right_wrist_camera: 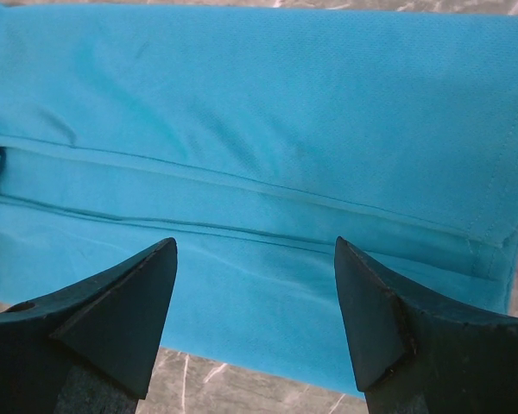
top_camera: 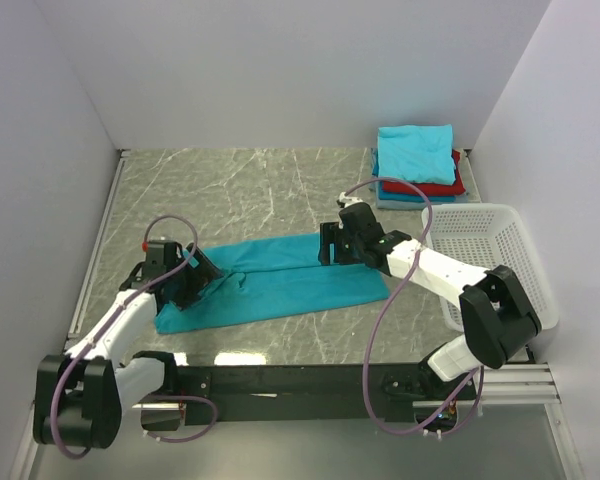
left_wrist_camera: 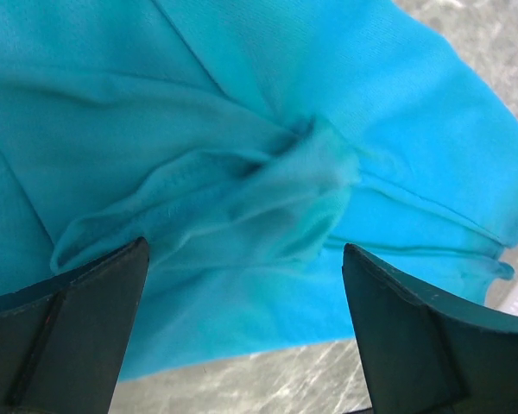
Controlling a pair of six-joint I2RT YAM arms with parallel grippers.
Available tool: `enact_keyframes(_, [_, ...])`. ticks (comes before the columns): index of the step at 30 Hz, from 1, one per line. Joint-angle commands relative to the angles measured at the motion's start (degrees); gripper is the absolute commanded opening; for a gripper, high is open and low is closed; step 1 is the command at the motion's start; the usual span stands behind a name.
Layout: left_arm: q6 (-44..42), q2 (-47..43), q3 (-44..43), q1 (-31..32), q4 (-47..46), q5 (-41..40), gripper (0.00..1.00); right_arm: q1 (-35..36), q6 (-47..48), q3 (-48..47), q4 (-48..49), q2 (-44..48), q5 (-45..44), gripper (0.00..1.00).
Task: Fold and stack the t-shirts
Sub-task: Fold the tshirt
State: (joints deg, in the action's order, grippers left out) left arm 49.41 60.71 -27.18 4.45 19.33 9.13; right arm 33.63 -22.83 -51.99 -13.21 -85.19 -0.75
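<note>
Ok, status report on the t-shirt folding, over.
Left pincer open, above bunched end of the teal cloth t-shirt folded lengthwise. Right pincer open above its other end. Nothing in the way; white plastic lattice basket sits aside.

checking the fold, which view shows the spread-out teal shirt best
Top external: the whole teal shirt lies as one long strip. Left wrist shows only a bunched patch; right wrist only a flat seamed end.

White walls (top_camera: 280, 70), grey marble tabletop (top_camera: 250, 190)
</note>
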Motion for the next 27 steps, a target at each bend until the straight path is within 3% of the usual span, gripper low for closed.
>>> enact_keyframes(1, [1.1, -4.5, -0.6, 0.5, 2.7, -0.6, 0.99, 0.5, 1.5, 0.7, 2.4, 3.0, 3.2, 0.8])
enact_keyframes(8, [1.7, -13.2, -4.2, 0.6, 6.6, -2.2, 1.0, 2.0, 4.8, -2.7, 6.3, 3.3, 12.1, 0.8])
enact_keyframes(12, [3.3, -11.8, -9.2, 0.4, 7.0, -11.3, 0.99, 6.0, 5.8, -7.7, 10.9, -2.0, 21.2, 0.8])
enact_keyframes(14, [1.8, -7.6, -12.0, -1.4, 5.0, -12.6, 0.99, 8.5, 7.2, -12.9, 11.7, -7.3, 25.1, 0.8])
enact_keyframes(19, [1.6, 5.7, -15.3, -8.3, -4.7, -4.5, 1.0, 13.2, 9.4, -28.5, 11.1, -19.8, 33.6, 0.8])
enact_keyframes(27, [-1.1, 20.3, -18.5, -11.7, -9.7, 2.3, 0.99, 16.2, 11.6, -50.3, 3.7, -40.3, 34.5, 0.8])
